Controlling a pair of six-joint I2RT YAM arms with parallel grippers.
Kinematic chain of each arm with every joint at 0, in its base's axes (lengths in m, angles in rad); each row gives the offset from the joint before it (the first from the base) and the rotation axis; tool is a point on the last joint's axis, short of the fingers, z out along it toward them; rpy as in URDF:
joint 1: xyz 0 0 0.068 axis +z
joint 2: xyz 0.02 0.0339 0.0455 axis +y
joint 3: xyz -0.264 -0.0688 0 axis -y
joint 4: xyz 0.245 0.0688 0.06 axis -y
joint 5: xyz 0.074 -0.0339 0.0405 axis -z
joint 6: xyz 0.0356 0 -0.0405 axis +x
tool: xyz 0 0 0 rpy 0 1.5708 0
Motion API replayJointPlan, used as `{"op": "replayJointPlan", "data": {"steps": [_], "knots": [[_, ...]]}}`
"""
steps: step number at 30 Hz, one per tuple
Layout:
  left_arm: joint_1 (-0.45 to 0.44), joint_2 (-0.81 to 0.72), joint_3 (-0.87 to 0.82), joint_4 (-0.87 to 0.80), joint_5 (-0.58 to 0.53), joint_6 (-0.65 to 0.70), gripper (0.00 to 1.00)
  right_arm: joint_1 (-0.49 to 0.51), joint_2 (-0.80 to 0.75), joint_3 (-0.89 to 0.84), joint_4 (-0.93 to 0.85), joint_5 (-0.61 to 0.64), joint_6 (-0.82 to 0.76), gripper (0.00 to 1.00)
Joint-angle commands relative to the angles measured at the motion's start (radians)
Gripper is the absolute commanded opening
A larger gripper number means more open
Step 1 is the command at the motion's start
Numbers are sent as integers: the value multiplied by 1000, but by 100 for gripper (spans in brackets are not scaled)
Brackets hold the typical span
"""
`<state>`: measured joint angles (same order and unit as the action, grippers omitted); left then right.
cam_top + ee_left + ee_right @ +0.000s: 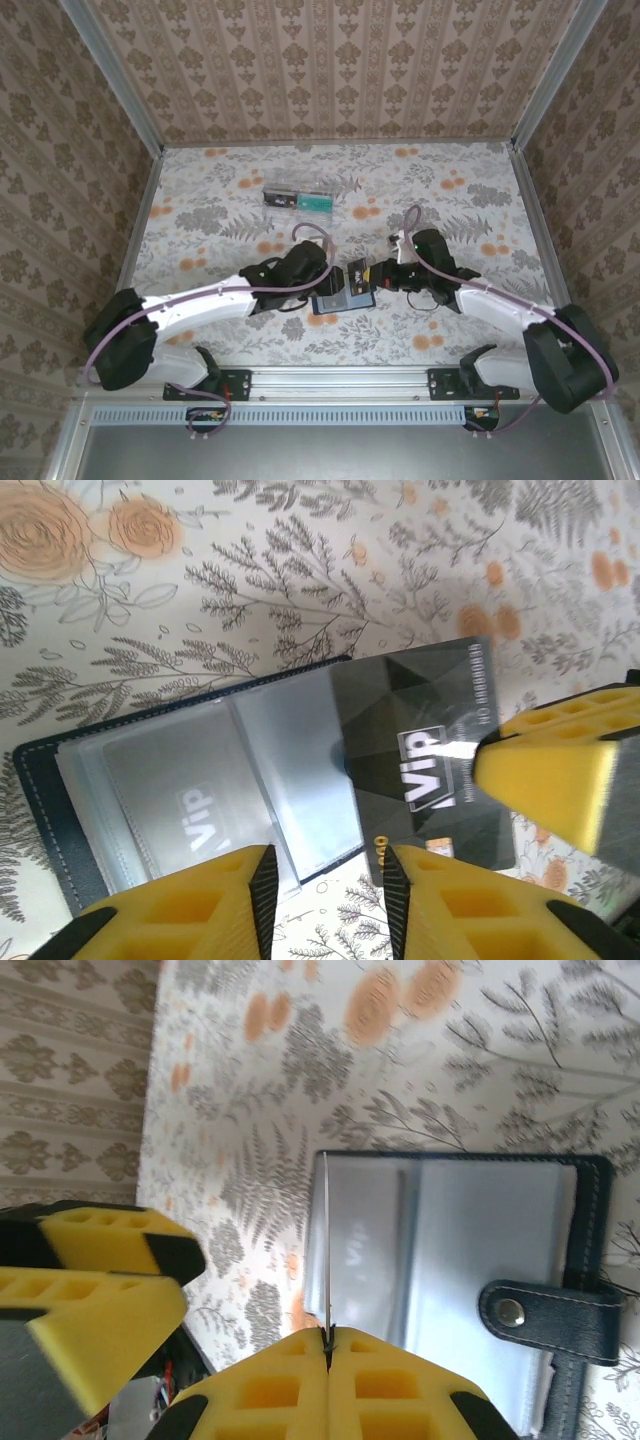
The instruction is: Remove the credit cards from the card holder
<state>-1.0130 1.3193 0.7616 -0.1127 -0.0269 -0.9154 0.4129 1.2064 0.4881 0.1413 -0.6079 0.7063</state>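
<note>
- Left wrist view: your left gripper (pixel 325 880) is nearest. Its jaws stand a little apart above the near edge of the holder (pixel 60 810), and they clamp nothing. I cannot tell if the pads touch it.
- The holder lies open and flat on the table (pixel 300 580), between the two arms. Its long axis runs from the left gripper toward the right one.
- A second card (pixel 190 805) sits inside a clear sleeve.
- One dark card (pixel 420 730) is fully out of the holder, in the air above it.
- Your right gripper (pixel 328 1345) is closed tight on the outer edge of this card, and the card needs no more pull.
- The tab (pixel 545 1315) is at the holder's right end.
- Far behind, a clear box (pixel 300 197) lies well apart.
</note>
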Motion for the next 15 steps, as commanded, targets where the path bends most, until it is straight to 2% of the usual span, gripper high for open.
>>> {"op": "replayJointPlan", "data": {"steps": [1, 7, 11, 15], "knots": [[19, -66, -52, 133, -14, 20, 40, -6, -99, -19, -8, 31, 0, 0], [63, -131, -144, 432, 100, 10, 41, -8, -245, -44, 148, 12, 83, 0], [76, -128, -148, 574, 210, 31, 39, -8, -255, -32, 216, -35, 128, 0], [79, -117, -154, 659, 268, 29, 36, -7, -236, -29, 293, -78, 176, 0]]}}
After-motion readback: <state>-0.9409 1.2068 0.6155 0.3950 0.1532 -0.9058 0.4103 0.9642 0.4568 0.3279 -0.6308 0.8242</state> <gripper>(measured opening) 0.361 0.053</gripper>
